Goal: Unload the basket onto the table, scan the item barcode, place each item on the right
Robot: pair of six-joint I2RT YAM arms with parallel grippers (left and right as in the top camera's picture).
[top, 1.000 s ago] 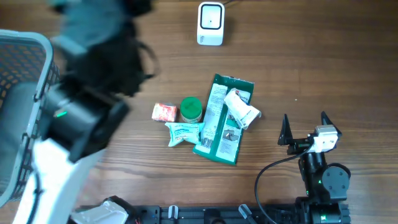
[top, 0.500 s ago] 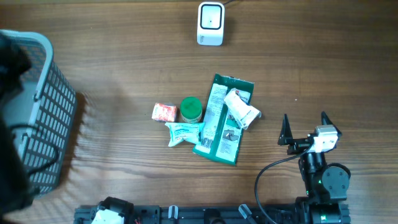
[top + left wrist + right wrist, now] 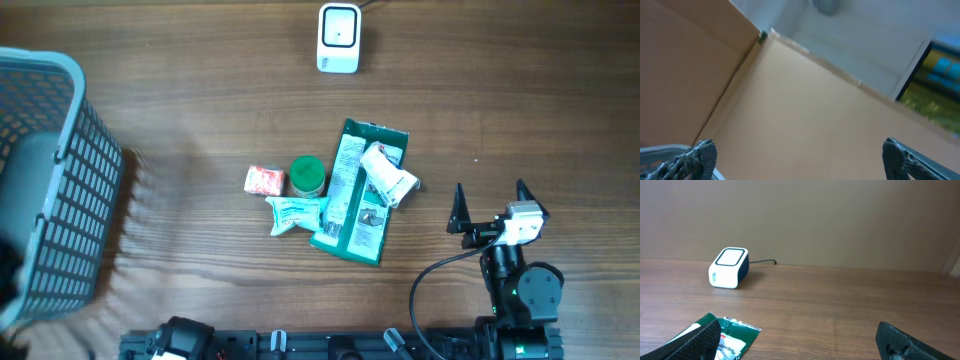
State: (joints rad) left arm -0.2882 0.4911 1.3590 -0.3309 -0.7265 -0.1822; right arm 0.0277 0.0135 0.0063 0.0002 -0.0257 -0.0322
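Observation:
The white barcode scanner point(image 3: 338, 38) stands at the far middle of the table and also shows in the right wrist view as the scanner point(image 3: 729, 267). A cluster of items lies mid-table: a green packet point(image 3: 352, 215) with a white roll point(image 3: 388, 175) on it, a green-lidded jar point(image 3: 307, 176), an orange packet point(image 3: 264, 180) and a white-green sachet point(image 3: 293, 214). My right gripper point(image 3: 490, 203) rests open to the right of the cluster, nothing between its fingers; the green packet point(image 3: 740, 330) lies by its left finger. My left gripper point(image 3: 800, 159) is open and empty, facing a cardboard wall away from the table.
A grey mesh basket point(image 3: 85, 190) stands at the table's left edge. A cable runs from the scanner off the far side. Bare wood lies between the cluster and the scanner, and between the cluster and the basket.
The left arm, a large blur over the left side a second ago, has swung out past the left edge, uncovering the basket. The right arm and the items have not moved.

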